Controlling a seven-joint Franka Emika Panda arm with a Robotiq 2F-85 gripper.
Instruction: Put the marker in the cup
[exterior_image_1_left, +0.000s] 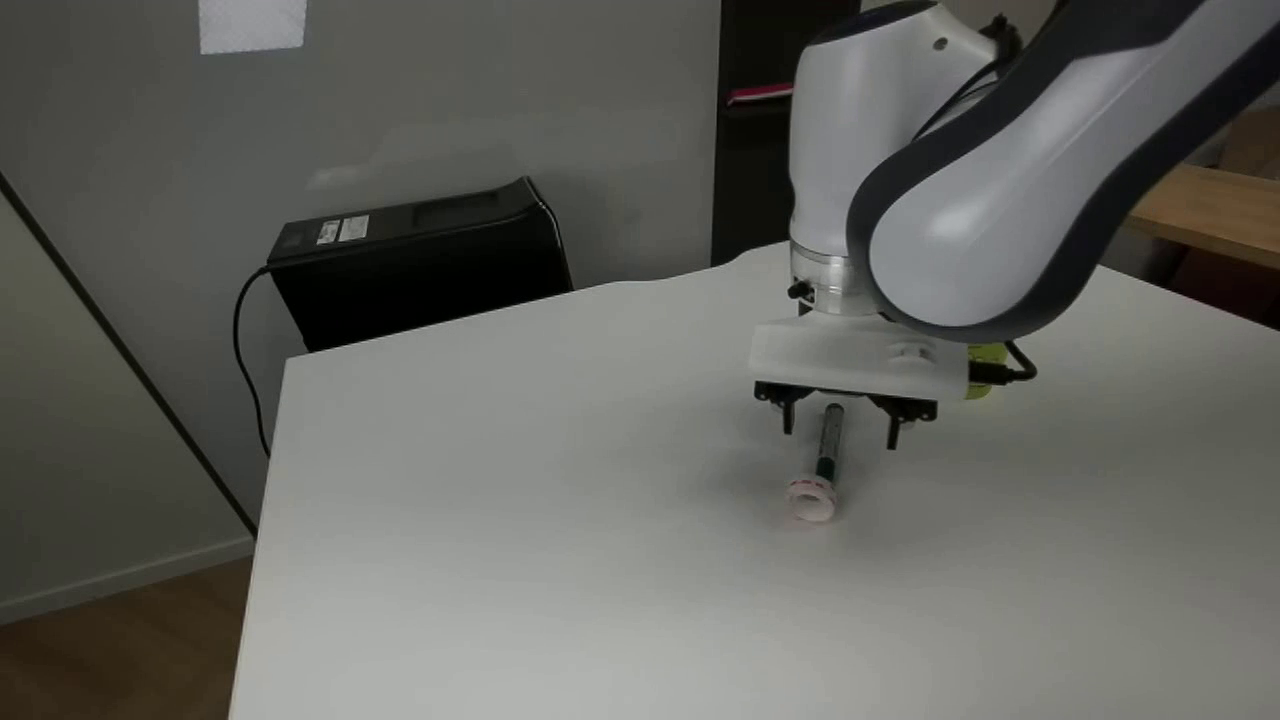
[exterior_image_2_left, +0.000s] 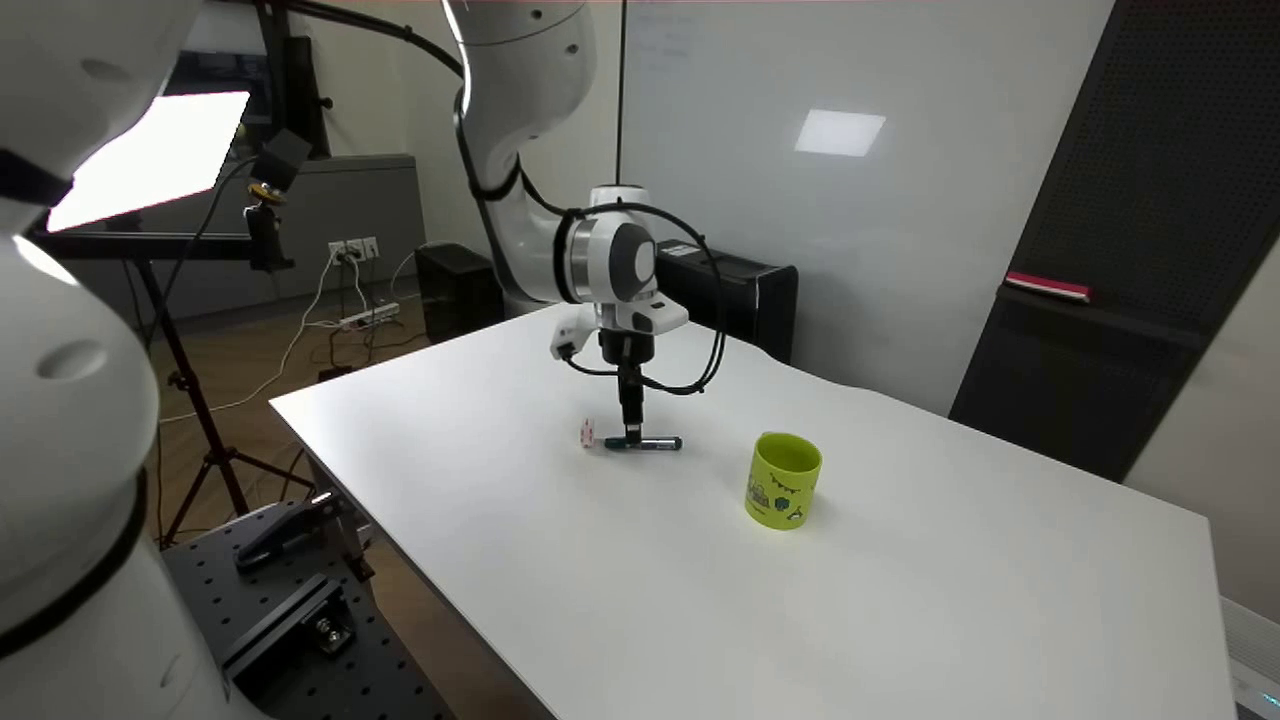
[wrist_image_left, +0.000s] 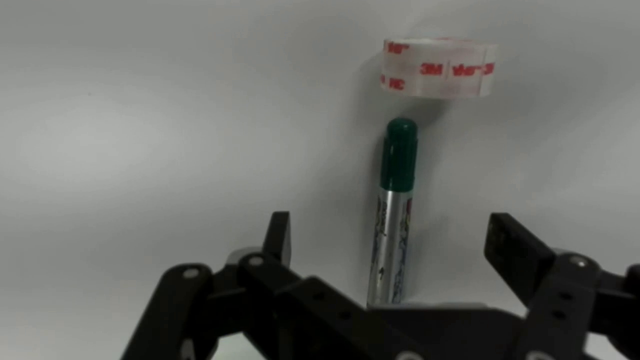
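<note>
Straddling the marker (wrist_image_left: 392, 225): gripper (wrist_image_left: 391, 234), fingers (wrist_image_left: 276, 237) spread wide, one to each side of the barrel. Marker's rear end: hidden in the wrist view behind the gripper's black body. Cup (exterior_image_2_left: 783, 490): mostly masked in an exterior view by the white wrist mount (exterior_image_1_left: 860, 360) and a black cable (exterior_image_1_left: 992, 374), a strip of lime green showing; handle hard to make out. Robot arm (exterior_image_1_left: 1060, 180): cut off by the frame in both exterior views. Table (exterior_image_2_left: 950, 600), white: cut off at the lower edge in both. Whether the fingertips touch it: cannot tell.

Tape roll (wrist_image_left: 437, 75), standing on edge: "3M" in red, with further red letters inverted or hard to read. Marker barrel: dark print, too fine to read. Black box (exterior_image_1_left: 430, 270) beyond the table: white labels (exterior_image_1_left: 354, 228), text illegible. Cup: a printed string of bunting and small dark motifs, some too blurred to name.

Marker, appearance: dark green cap, silver barrel; lying flat on the table, cap end just beside the tape roll. Cup: lime green, upright on the table, apart from the marker.
</note>
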